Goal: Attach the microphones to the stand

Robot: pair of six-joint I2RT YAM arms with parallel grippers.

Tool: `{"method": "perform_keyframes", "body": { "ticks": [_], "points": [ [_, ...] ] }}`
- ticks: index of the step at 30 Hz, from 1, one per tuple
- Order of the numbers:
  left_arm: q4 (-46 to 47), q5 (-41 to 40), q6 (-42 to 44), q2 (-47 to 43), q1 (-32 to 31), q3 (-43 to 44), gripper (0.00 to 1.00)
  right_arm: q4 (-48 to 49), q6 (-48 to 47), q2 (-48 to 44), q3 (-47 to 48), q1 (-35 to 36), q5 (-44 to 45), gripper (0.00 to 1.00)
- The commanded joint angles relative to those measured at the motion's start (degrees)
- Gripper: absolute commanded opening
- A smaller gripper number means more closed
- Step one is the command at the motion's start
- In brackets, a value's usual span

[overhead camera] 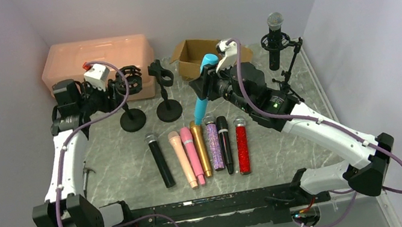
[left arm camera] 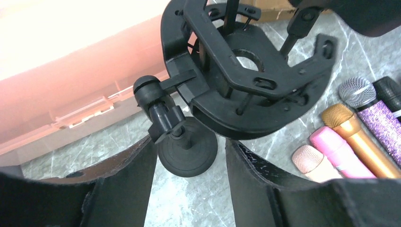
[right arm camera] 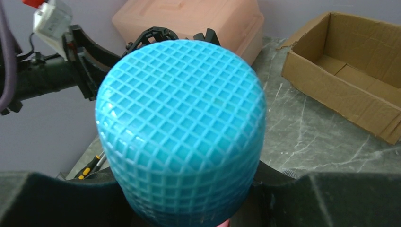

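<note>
Item: teal microphone [overhead camera: 202, 98], raised off the table [overhead camera: 272, 157], head up, clenched in right pincer [overhead camera: 210, 80]. Also: left pincer [left arm camera: 191, 144], released, just short of shock-mount stand [left arm camera: 246, 75]. Step judged: transfer to mount. Next need: handle aligned over ring, then lowered.

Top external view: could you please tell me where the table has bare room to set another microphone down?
Bare marble lies between the left arm and the leftmost black microphone, and right of the red glitter microphone before the right arm. The back is crowded: two round-base stands, pink bin, cardboard box.
</note>
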Motion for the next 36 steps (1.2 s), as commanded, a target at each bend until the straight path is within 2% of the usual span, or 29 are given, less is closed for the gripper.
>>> {"method": "perform_keyframes", "body": {
  "ticks": [1, 7, 19, 21, 24, 28, 36],
  "points": [
    [4.34, -2.90, -2.98, -5.50, 0.03, -2.84, 0.58, 3.34, 0.05, -2.06, -0.56, -0.01, 0.58, 0.00],
    [3.94, -3.34, -2.66, -8.42, 0.03, -4.29, 0.50, 3.24, 0.19, -2.06, -0.91, -0.01, 0.43, 0.00],
    [-1.42, -0.41, -3.56, -13.68, 0.03, -3.06, 0.56, 2.99, 0.45, -2.12, -1.39, -0.01, 0.01, 0.00],
    [-2.24, -0.71, -3.17, -13.90, 0.03, -2.72, 0.60, 2.74, 0.36, -1.92, -1.14, -0.01, 0.06, 0.00],
    [-2.38, -3.29, -2.73, -13.23, 0.03, -3.08, 0.75, 2.73, 0.35, -2.02, -1.22, -0.01, 0.17, 0.00],
    [-1.85, -5.37, -0.66, -10.74, 1.37, -4.20, 0.90, 2.80, 0.22, -2.41, -1.77, -0.01, 0.56, 0.00],
    [6.96, 0.30, 3.22, -5.63, 4.40, -9.26, 0.94, 2.37, -0.34, -2.11, -1.68, -0.01, 1.35, 0.00]
  ]
}}
